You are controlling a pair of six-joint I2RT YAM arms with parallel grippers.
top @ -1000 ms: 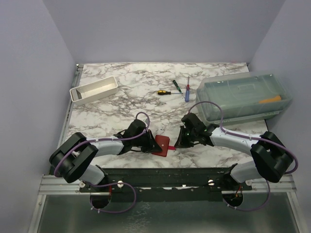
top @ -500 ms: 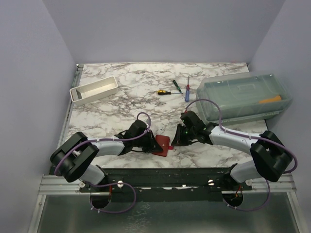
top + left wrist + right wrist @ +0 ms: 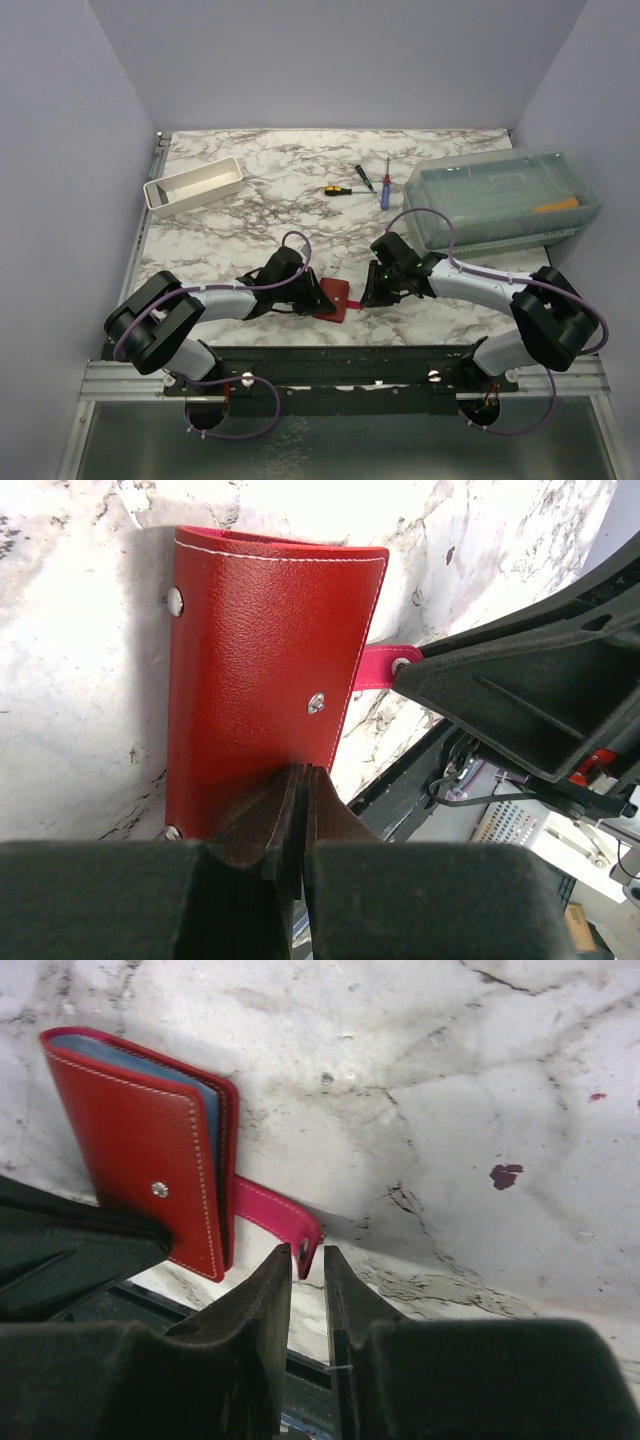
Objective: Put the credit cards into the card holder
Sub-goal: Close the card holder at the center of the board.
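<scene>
Card holder of dark-red stitched leather [image 3: 260, 670] lies folded flat on the white marbled tabletop [image 3: 450, 1090], with a blue card edge [image 3: 205, 1110] showing inside it. Left gripper [image 3: 300, 780]: fingers pressed together, tips on the cover's edge nearest them. Right gripper [image 3: 307, 1255]: fingers narrowed to a slit, not yet pinching the tip of the holder's pink snap strap [image 3: 270, 1215], which juts toward them.

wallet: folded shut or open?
Folded shut, unfastened: the wallet covers lie together; its pink strap sticks out, off the snap.
</scene>
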